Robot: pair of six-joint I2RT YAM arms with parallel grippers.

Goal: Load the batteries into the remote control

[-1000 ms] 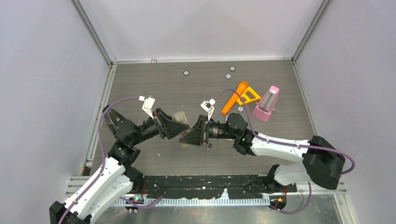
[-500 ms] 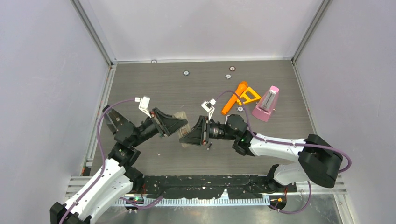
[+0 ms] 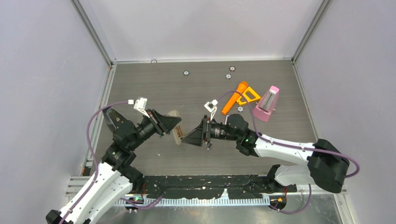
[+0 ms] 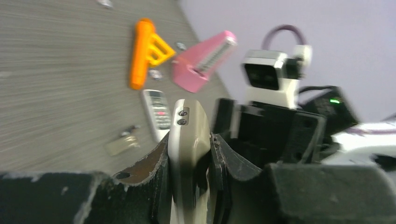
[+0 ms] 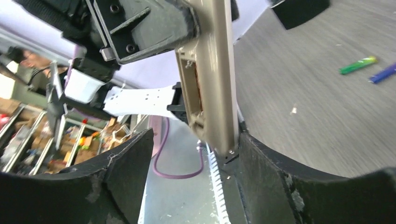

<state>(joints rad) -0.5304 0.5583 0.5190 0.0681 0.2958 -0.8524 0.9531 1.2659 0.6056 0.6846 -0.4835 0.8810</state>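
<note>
Beige remote (image 5: 212,79) clamped upright in left gripper (image 4: 189,156), bay bare; right gripper (image 5: 196,158) agape, empty, remote end between fingers; green battery (image 5: 357,65), purple battery (image 5: 383,73) on table (image 5: 327,116), nearer left arm.

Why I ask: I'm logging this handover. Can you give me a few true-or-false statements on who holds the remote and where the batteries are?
1. The left gripper is shut on the beige remote. True.
2. The right gripper clamps that remote too. False: its jaws stand wide open, with the remote's end between them.
3. The green battery and the purple battery sit inside the remote. False: both lie on the table.
4. A second remote lies on the table. True.
</note>
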